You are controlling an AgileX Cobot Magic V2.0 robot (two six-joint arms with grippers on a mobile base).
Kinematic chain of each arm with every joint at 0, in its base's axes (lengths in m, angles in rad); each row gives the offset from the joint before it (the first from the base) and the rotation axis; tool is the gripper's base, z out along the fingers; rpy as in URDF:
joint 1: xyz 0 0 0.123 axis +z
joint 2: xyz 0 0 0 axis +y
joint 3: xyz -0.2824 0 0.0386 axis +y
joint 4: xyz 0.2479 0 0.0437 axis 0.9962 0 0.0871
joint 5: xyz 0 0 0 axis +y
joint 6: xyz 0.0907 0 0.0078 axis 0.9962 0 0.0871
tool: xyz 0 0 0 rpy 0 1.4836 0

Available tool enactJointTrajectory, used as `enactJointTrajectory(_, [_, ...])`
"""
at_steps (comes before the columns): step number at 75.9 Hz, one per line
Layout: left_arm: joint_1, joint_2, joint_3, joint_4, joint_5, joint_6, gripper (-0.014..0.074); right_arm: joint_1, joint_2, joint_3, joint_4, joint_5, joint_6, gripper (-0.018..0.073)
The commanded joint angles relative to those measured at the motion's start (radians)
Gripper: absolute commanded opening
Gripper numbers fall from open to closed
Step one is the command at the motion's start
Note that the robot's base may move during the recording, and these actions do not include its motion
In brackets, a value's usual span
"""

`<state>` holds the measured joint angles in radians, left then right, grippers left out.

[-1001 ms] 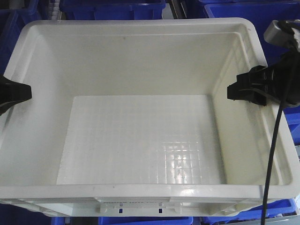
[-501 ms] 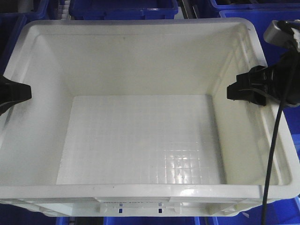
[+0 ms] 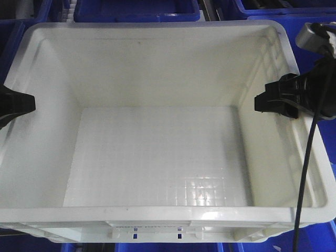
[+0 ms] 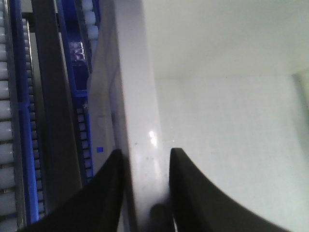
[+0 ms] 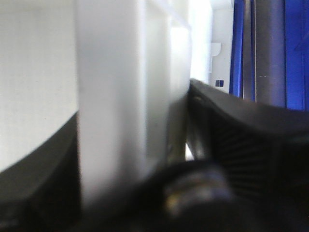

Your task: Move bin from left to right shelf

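- While both tools gripped opposite walls, the bin [image 3: 157, 63] filled nearly the whole front view, open-topped and empty, its grid floor at lower centre. Whether it hung in the air or rested on something could not be told.
- At the left edge of the frame, the left tool [image 4: 145, 159] straddled the bin's left rim. One finger sat outside and one inside, closed down to the wall's thickness.
- Further left in the left wrist view, white rollers [image 4: 5, 96] ran up the frame. Which rack they belonged to could not be told.
- Between the tools, the bin's long axis appeared to run left to right across the frame. Each arm thus had its own end wall and neither was nearer, so the carry would likely need both arms travelling together.
- Along the top edge and upper right corner, dark blue crates [image 3: 136, 9] stood close behind the bin and could catch its far rim.
- At the right of the frame, the right tool [image 3: 275, 102] pinched the right wall in the same way, fingers pressed on either side.
- A black cable [image 3: 307, 173] hung from that arm across the bin's lower right rim, a possible snag.
- No view showed the right shelf clearly.
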<state>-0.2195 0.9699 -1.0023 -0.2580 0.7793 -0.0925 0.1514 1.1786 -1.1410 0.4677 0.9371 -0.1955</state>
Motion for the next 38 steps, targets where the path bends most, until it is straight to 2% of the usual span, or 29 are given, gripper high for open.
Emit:
enactJointTrajectory(1, [-0.008,-0.029,-0.044,-0.075,-0.128,0.016,-0.0006,0.003,-0.033,-0.044,0.112,-0.075,-0.025,-0.0006])
enactJointTrajectory(38, [-0.008,-0.029,-0.044,-0.075,-0.128,0.016,-0.0006,0.003,-0.033,-0.044,0.112,-0.075,-0.025,-0.0006])
